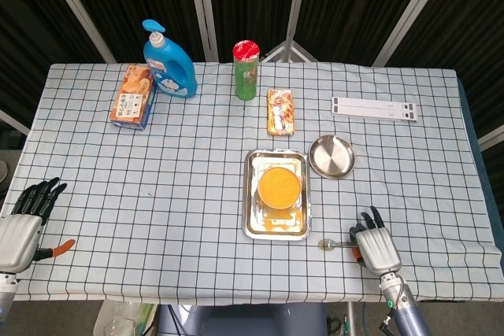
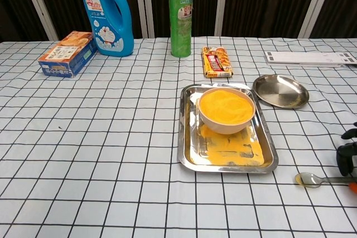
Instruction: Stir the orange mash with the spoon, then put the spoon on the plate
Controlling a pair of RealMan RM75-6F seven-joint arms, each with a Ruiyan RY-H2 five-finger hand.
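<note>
Surface covered by a checked cloth. Resting on it: blue bottle, orange box, green can, snack packet, white strip, round plate, steel tray, and a spoon near the front edge.

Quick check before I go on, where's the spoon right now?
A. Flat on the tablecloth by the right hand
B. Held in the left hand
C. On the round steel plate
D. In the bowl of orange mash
A: the spoon lies flat on the tablecloth, just right of the tray and beside the right hand.
</note>
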